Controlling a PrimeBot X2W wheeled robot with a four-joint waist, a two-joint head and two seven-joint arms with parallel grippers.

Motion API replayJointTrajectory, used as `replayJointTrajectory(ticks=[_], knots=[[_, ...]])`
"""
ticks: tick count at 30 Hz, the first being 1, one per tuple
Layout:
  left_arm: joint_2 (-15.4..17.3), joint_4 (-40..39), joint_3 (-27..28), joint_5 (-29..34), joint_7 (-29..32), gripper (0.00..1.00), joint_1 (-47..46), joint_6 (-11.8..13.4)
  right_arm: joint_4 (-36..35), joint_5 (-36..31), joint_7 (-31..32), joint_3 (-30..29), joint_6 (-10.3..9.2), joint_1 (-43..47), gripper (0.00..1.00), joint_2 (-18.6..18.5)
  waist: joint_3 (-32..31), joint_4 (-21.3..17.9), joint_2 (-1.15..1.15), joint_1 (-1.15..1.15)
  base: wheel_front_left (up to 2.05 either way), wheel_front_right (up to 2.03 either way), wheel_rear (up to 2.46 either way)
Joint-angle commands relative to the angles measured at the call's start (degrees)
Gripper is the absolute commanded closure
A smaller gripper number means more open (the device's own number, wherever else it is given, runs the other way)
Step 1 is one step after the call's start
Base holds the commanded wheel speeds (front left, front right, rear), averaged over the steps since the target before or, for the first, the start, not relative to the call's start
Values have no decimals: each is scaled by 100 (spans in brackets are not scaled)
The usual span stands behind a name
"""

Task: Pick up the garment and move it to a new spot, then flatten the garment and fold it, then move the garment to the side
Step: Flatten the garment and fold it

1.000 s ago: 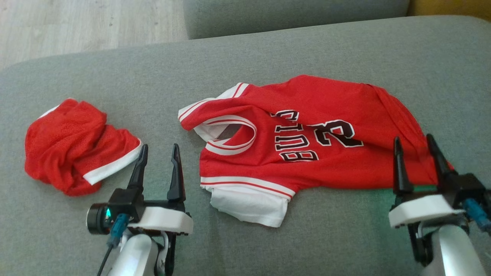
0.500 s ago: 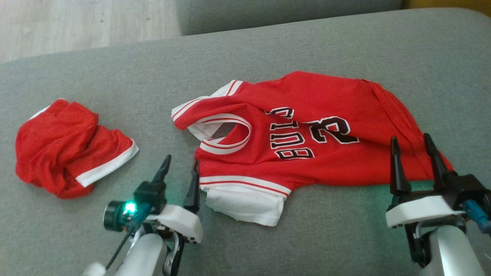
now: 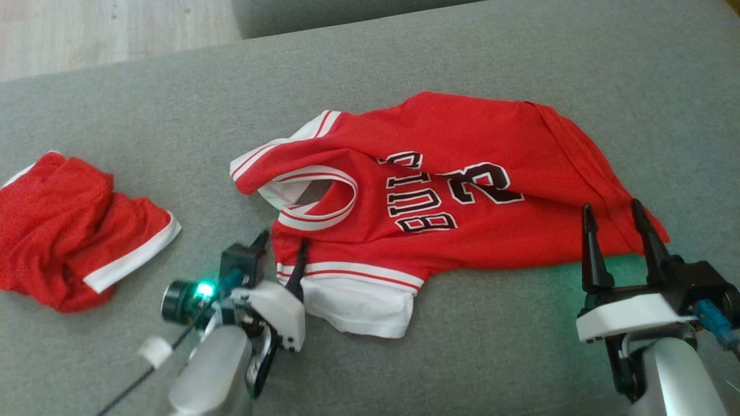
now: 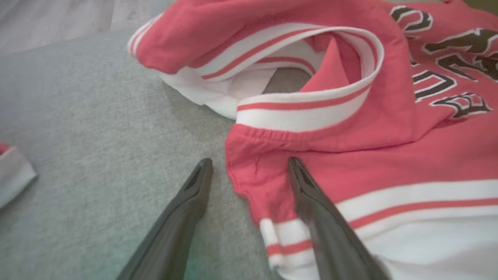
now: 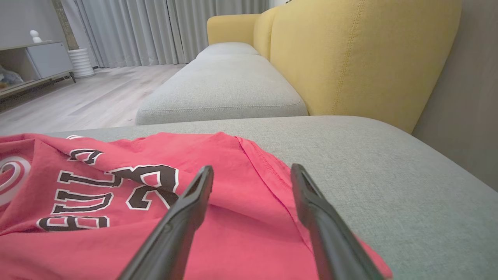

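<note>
The garment [image 3: 491,242] is a red jersey with white trim and black lettering, lying crumpled on the grey cushion [image 3: 462,58]. My left gripper [image 3: 282,242] is open at the jersey's near shoulder. In the left wrist view the left gripper [image 4: 249,161] straddles the edge of the garment [image 4: 389,155]: one finger over red cloth, the other over bare cushion. My right gripper [image 3: 611,206] is open at the jersey's hem corner. In the right wrist view the right gripper [image 5: 252,168] points over the garment [image 5: 116,241], with nothing gripped.
A second red piece with a white band [image 3: 69,225] lies bunched at the far left of the cushion. Wooden floor [image 3: 87,29] runs past the cushion's far edge. A yellow backrest [image 5: 350,50] and another grey seat [image 5: 221,89] stand beyond.
My left gripper has swung right and tipped down onto the jersey's shoulder edge. The camera has turned, shifting the whole picture left. The right gripper has hardly moved.
</note>
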Motion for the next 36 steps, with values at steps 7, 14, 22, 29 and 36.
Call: replayJointTrajectory(ticks=[7,14,22,29,36], knots=[[258,143,-129,112,206,100,-792,-370,-158,89,-63,154,-4,-292,0,-36,140,-162,0,0,0,0,0],[444,154,-21,92,-84,100,-1569,-445,-177,138,-63,178,-4,-404,0,-36,290,-196,0,0,0,0,0],[669,552,132,54,-290,100,-2176,-413,-181,180,-63,269,-4,-574,0,-36,434,-217,0,0,0,0,0],[619,830,115,-15,-565,0,-2001,-331,-122,173,-63,209,-4,-582,0,-36,370,-134,0,0,0,0,0],[535,606,235,-118,-1115,0,-1549,-35,-141,183,-63,82,-4,-429,0,-36,133,65,0,0,0,0,0]])
